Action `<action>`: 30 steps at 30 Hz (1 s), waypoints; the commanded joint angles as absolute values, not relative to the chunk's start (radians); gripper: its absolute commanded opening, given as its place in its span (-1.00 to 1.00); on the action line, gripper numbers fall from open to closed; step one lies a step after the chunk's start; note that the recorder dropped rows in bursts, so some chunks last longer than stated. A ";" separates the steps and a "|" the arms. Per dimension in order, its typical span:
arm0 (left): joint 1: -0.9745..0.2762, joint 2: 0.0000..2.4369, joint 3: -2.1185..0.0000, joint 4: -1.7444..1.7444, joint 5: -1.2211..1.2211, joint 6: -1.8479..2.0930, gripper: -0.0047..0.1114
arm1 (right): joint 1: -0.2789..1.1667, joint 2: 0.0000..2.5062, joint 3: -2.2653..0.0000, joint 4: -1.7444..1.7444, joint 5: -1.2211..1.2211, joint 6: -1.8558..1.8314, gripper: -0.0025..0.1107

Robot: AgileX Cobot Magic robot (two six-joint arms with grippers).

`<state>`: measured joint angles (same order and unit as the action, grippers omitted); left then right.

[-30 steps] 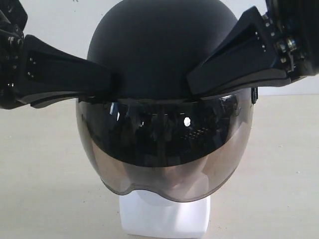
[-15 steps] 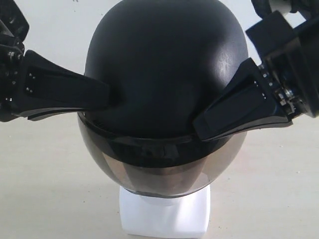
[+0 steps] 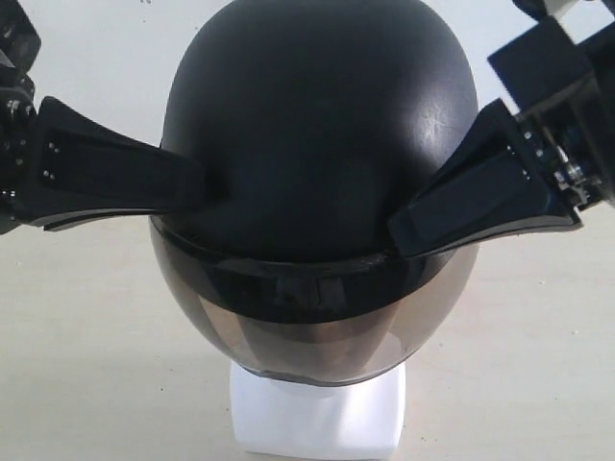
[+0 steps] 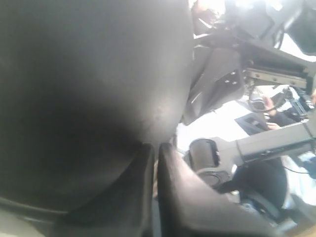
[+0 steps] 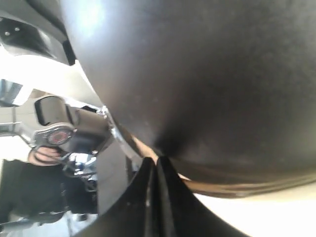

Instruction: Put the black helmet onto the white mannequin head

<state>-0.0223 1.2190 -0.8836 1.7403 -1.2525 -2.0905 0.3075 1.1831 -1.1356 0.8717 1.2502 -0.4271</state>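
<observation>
Helmet pitch is altered since a second ago: the black helmet (image 3: pixel 317 144) is now tipped forward, so the crown is presented to the exterior camera, and the smoke visor (image 3: pixel 307 331), then seen full-face, is reduced to a lower band. Little further shift is noted over the last half second. The helmet is seated over the white mannequin head (image 3: pixel 317 427); only the blocky neck base is seen below the visor's edge. The task is judged nearly done, with levelling and release remaining. The left gripper (image 3: pixel 195 182) is pressed tip-first against the shell's side, jaws closed together. The right gripper (image 3: pixel 405 235) is set likewise at the seam above the visor. Whether a thin edge is pinched cannot be told. A matte beige table (image 3: pixel 86 375) and a white wall (image 3: pixel 106 38) are recorded; the room beyond is blurred in the wrist views.
</observation>
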 commanded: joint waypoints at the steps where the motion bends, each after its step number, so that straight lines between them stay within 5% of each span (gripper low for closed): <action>1: -0.022 1.171 -0.893 1.744 -1.221 -2.099 -0.84 | 0.299 1.156 -1.176 0.846 1.122 -0.407 -0.96; 17: 0.041 1.124 -0.960 1.744 -1.221 -2.099 -0.84 | 0.299 1.082 -1.252 0.389 1.079 -0.126 -0.96; 30: 0.177 1.247 -0.960 1.744 -1.221 -2.099 -0.84 | 0.299 1.118 -1.171 0.465 0.992 -0.125 -0.96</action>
